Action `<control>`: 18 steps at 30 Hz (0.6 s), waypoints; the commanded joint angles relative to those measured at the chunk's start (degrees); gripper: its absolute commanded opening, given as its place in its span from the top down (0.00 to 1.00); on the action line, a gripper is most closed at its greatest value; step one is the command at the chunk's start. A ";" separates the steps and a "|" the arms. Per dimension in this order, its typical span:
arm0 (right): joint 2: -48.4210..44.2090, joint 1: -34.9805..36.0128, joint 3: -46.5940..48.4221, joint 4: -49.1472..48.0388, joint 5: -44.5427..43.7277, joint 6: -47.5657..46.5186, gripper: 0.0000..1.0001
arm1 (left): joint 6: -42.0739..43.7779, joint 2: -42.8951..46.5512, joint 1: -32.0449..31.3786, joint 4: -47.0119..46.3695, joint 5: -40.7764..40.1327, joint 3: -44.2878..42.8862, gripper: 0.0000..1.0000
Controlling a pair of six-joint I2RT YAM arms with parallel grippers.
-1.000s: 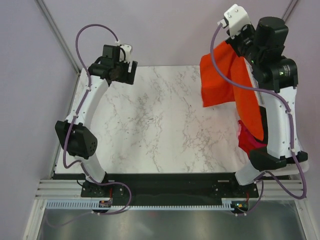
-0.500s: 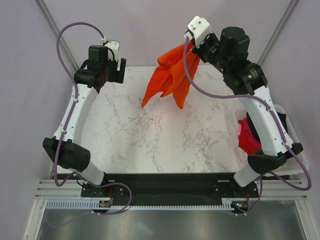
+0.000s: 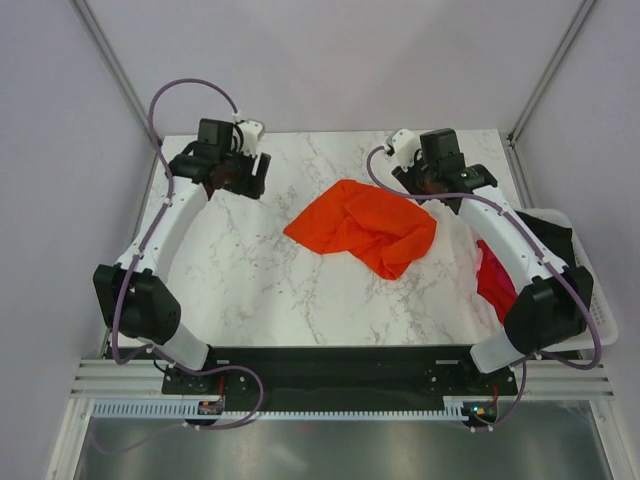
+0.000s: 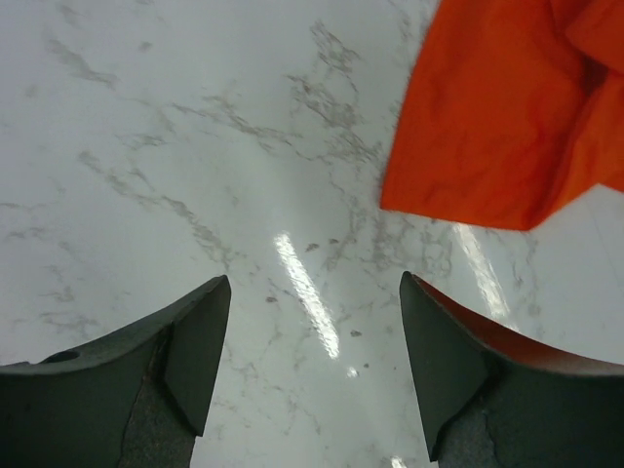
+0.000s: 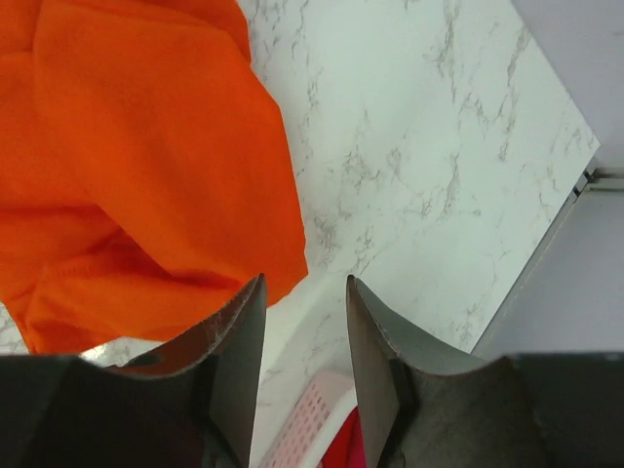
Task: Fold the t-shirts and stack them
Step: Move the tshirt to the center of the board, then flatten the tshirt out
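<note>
Top external: crumpled orange-red cloth t-shirt lies just beside the spread, empty right gripper; left gripper, likewise spread, sits farther.

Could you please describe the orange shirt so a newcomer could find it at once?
Look at the white marble table; right of its middle, a crumpled orange shirt lies loose on the bare top. It is the only cloth on the tabletop: the pink cloth and the black cloth are bunched at the white basket by the right edge.
</note>
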State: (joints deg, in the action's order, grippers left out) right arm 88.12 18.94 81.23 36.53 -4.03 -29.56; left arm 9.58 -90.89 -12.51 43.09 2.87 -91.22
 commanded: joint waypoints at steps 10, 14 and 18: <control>-1.37 4.70 -1.86 0.82 12.03 -2.17 0.54 | 6.15 -9.29 -12.27 -1.17 5.13 10.02 0.21; -0.84 5.49 -2.22 0.64 12.21 -1.29 0.54 | 6.15 -13.16 -12.27 -2.04 2.06 7.90 0.21; -1.10 5.67 -2.31 0.82 12.21 -0.85 0.54 | 6.85 -18.07 -12.27 -2.92 0.03 5.54 0.22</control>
State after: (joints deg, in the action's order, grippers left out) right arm 87.96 24.45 78.59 38.17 6.72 -30.41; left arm 14.48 -106.61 -24.82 42.89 5.65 -81.80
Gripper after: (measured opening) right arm 0.462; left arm 0.783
